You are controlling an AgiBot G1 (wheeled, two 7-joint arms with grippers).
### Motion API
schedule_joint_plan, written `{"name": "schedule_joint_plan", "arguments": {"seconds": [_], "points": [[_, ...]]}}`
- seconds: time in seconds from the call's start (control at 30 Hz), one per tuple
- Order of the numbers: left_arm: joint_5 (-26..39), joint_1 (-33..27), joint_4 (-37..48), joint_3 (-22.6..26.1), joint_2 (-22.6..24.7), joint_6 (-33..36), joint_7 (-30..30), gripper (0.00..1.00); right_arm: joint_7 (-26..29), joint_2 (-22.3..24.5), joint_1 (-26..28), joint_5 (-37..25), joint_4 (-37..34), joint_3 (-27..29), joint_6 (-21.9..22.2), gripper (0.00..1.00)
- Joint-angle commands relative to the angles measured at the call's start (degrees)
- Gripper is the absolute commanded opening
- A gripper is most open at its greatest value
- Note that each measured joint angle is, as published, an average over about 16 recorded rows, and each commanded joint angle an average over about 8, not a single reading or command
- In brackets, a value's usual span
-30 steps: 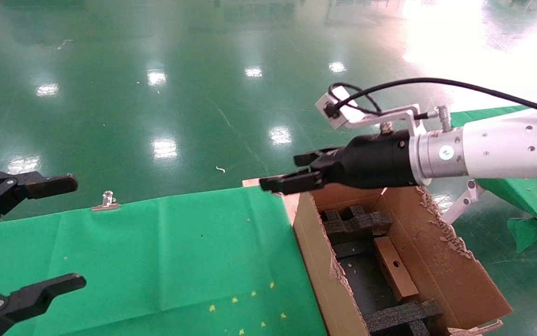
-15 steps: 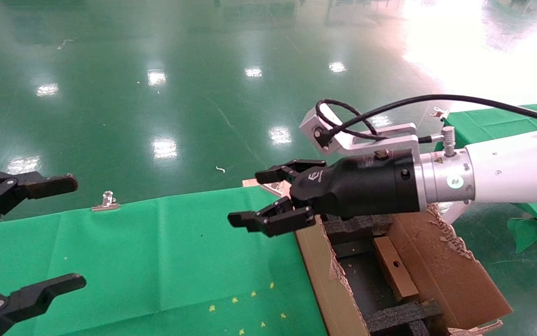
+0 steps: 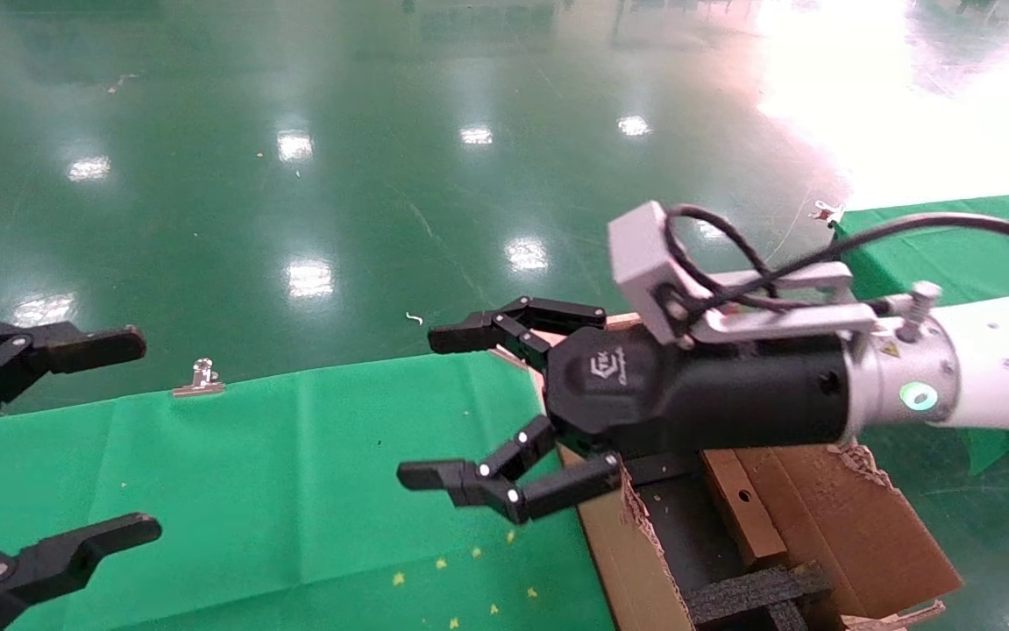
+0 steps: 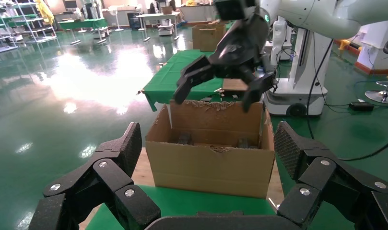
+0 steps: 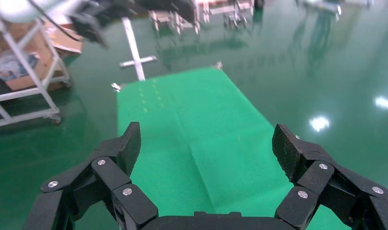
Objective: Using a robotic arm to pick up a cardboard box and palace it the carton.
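Note:
The small brown cardboard box point(image 3: 736, 517), with its round hole facing up, lies inside the carton point(image 3: 846, 526) at the lower right, between black foam blocks point(image 3: 758, 592). The white robotic arm's right gripper point(image 3: 429, 407) hangs open and empty over the carton's left wall and the edge of the green cloth point(image 3: 294, 482), apart from the box. In the right wrist view its jaws point(image 5: 206, 143) stand wide over bare cloth point(image 5: 182, 120). My left gripper point(image 3: 138, 434) is parked open at the far left. Its wrist view shows the carton point(image 4: 211, 167) between its fingers point(image 4: 127, 148) and the right gripper point(image 4: 215, 96) above.
A metal clip point(image 3: 200, 377) holds the cloth's far edge. A second green-covered table point(image 3: 951, 237) stands at the right, beyond the arm. Glossy green floor point(image 3: 381, 175) lies past the table. The carton's flaps point(image 3: 855, 460) are ragged.
The right gripper has swung from above the carton's far end toward me and leftward, out over the cloth's edge, rolling so its spread jaws show. The box and the left gripper have not moved.

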Motion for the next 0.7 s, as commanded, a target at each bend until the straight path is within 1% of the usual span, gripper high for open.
{"name": "schedule_joint_plan", "arguments": {"seconds": [0.03,0.23,0.33,0.47,0.7], "points": [[0.0,0.0,0.0,0.0,0.0,0.0,0.0,1.0,-2.7,-0.2,-1.7,1.4,-0.1,2.3,-1.4,1.0],[0.0,0.0,0.0,0.0,0.0,0.0,0.0,1.0,-9.9,-0.9,-6.3,5.3,-0.5,8.6,-5.3,1.0],[0.0,0.0,0.0,0.0,0.0,0.0,0.0,1.0,-11.9,-1.1,-7.8,6.6,-0.6,10.6,-6.5,1.0],[0.0,0.0,0.0,0.0,0.0,0.0,0.0,1.0,-12.6,-1.2,-8.6,7.3,-0.6,11.6,-7.2,1.0],[0.0,0.0,0.0,0.0,0.0,0.0,0.0,1.0,-11.8,-1.1,-7.9,6.8,-0.6,10.7,-6.7,1.0]]}}
